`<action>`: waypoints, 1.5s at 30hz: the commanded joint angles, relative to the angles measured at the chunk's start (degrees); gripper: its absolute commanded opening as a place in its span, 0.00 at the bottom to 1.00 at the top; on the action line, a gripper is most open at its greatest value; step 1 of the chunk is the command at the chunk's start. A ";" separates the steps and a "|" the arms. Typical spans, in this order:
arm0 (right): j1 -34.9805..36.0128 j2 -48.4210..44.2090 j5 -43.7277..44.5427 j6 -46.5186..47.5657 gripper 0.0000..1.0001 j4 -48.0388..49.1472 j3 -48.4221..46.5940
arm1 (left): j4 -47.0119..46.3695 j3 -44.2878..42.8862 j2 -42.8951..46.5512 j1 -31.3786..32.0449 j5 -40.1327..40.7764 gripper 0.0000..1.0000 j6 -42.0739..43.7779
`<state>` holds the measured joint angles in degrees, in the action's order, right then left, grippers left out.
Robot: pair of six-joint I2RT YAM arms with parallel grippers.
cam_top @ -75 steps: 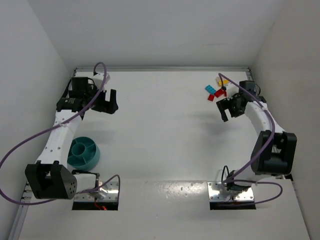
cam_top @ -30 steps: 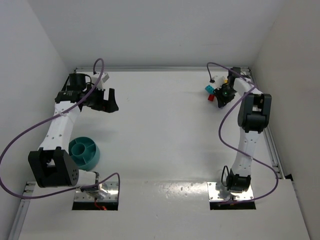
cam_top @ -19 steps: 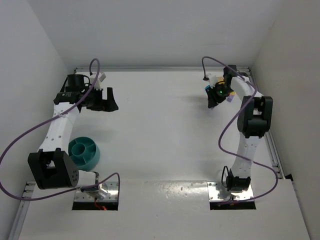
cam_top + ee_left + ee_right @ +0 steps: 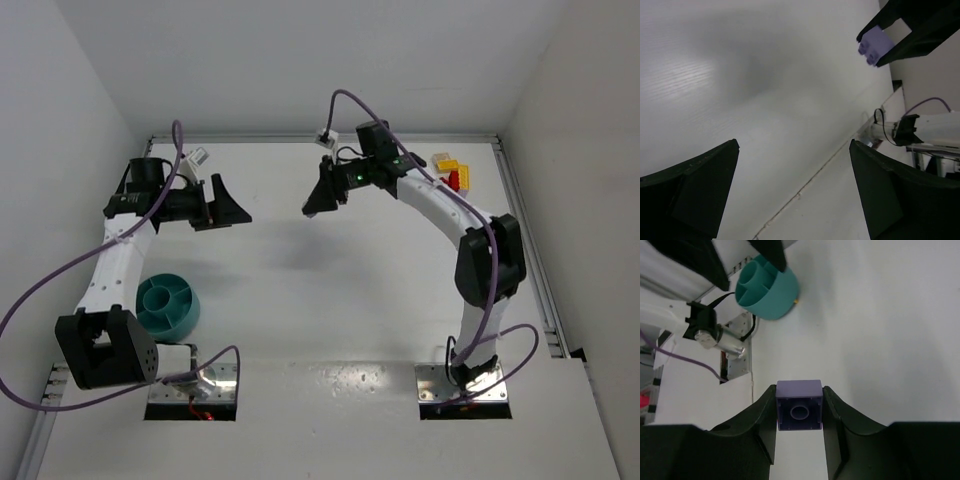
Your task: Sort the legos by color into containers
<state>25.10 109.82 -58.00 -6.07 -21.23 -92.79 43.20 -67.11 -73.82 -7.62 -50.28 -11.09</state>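
Observation:
My right gripper (image 4: pixel 799 396) is shut on a small blue-violet lego (image 4: pixel 799 404), held hollow side toward the wrist camera. In the top view this gripper (image 4: pixel 316 201) hangs over the back middle of the table. The same lego (image 4: pixel 872 45) shows in the left wrist view, pinched between the right fingers. My left gripper (image 4: pixel 228 205) is open and holds nothing, at the back left, facing the right gripper. A yellow lego (image 4: pixel 445 162) and a red lego (image 4: pixel 456 180) lie at the back right. The teal divided bowl (image 4: pixel 167 306) stands near the left arm's base; its compartments (image 4: pixel 758 279) look bare.
Two metal base plates (image 4: pixel 196 386) (image 4: pixel 463 386) sit at the near edge. White walls close the table on three sides, with a rail (image 4: pixel 535 270) along the right edge. The left arm's links (image 4: pixel 117 262) run past the bowl.
My right arm has swung left from the legos at the back right to the back middle, carrying the blue-violet lego. The left gripper has turned slightly toward it.

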 commanded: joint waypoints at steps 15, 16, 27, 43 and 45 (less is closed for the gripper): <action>13.57 -13.76 13.33 29.08 0.08 8.58 9.74 | -3.47 0.67 -1.41 3.13 -7.90 0.86 -5.78; 14.44 -12.97 14.04 29.09 0.08 8.58 9.74 | -3.47 0.67 -1.41 3.13 -7.90 0.84 -5.78; 18.84 -7.43 22.22 29.62 0.08 3.74 2.97 | -5.32 0.67 -1.41 5.33 -5.70 0.75 -7.62; 19.90 -4.35 25.13 24.43 0.08 6.02 0.07 | -9.63 3.04 -2.47 5.86 -10.19 0.66 -10.79; 19.90 -3.74 24.60 23.91 0.08 5.51 -1.15 | -9.63 3.04 -2.47 5.86 -9.66 0.66 -10.79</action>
<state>44.49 105.97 -32.99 19.44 -18.20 -89.86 35.40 -64.27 -76.84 -2.22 -58.61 -21.30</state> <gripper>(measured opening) 0.359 0.656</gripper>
